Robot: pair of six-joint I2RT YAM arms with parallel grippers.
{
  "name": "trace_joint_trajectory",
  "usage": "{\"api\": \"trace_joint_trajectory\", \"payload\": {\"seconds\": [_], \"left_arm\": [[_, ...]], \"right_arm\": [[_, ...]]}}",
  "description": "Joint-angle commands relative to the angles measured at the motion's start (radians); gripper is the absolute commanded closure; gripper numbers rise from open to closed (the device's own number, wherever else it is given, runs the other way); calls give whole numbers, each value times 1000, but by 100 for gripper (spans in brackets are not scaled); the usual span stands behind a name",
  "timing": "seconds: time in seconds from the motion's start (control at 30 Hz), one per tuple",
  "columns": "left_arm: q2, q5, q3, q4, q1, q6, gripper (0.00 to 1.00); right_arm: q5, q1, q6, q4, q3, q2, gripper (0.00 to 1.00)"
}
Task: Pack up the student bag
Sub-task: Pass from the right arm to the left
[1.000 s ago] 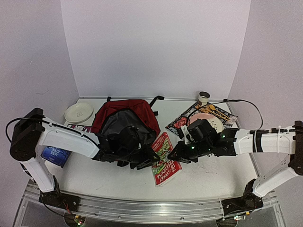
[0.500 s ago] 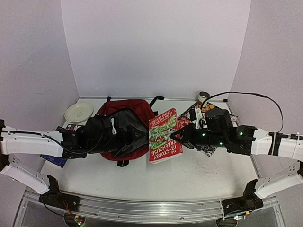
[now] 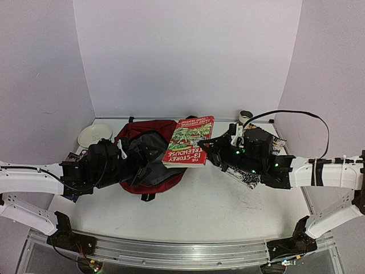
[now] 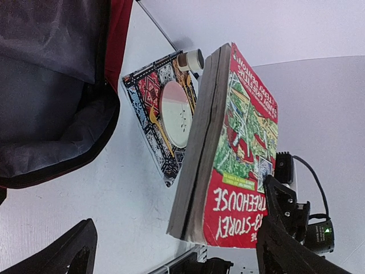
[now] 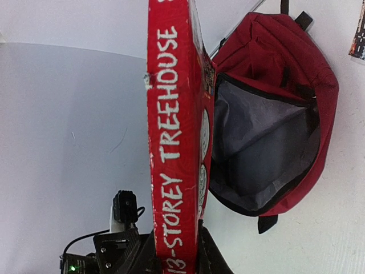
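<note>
The student bag (image 3: 171,177) lies at the table's middle left, dark red, its mouth gaping with grey lining (image 5: 268,131) showing. My right gripper (image 5: 175,258) is shut on the lower end of a thick red book, "The 13-Storey Treehouse" (image 3: 189,141), and holds it in the air just right of the bag's mouth. In the right wrist view the book's spine (image 5: 171,142) stands upright beside the bag (image 5: 274,51). My left gripper (image 4: 177,260) reaches over the bag (image 4: 51,85), wide open and holding nothing, and faces the book (image 4: 242,154).
A black-and-red patterned book with a round pale plate printed on it (image 4: 165,114) lies right of the bag, partly under the right arm (image 3: 296,171). A small tape roll (image 3: 246,116) stands behind it. A white dish (image 3: 94,136) sits at the back left.
The right gripper lifted the red book off the table and carried it back and left, up to the bag's mouth. The left gripper opened wide and drew back left across the bag.
</note>
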Motion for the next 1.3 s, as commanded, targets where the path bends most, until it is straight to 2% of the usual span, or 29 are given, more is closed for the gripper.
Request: {"api": "trace_joint_trajectory", "payload": {"seconds": [0.0,0.3,0.77,1.03,1.27], "left_arm": [[-23,-37,8,123,5,-50,2],[25,-35,-2,209,5,-132,2],[103,-50,15,332,5,-177,9],[136,-47,15,456,29,-179,27],[134,-43,5,502,45,-181,52]], "right_arm": [[69,-4,91,236,39,38,100],[41,-1,202,405,60,141,100],[30,21,280,587,94,221,100],[25,37,303,627,93,245,100],[16,38,303,625,87,255,100]]}}
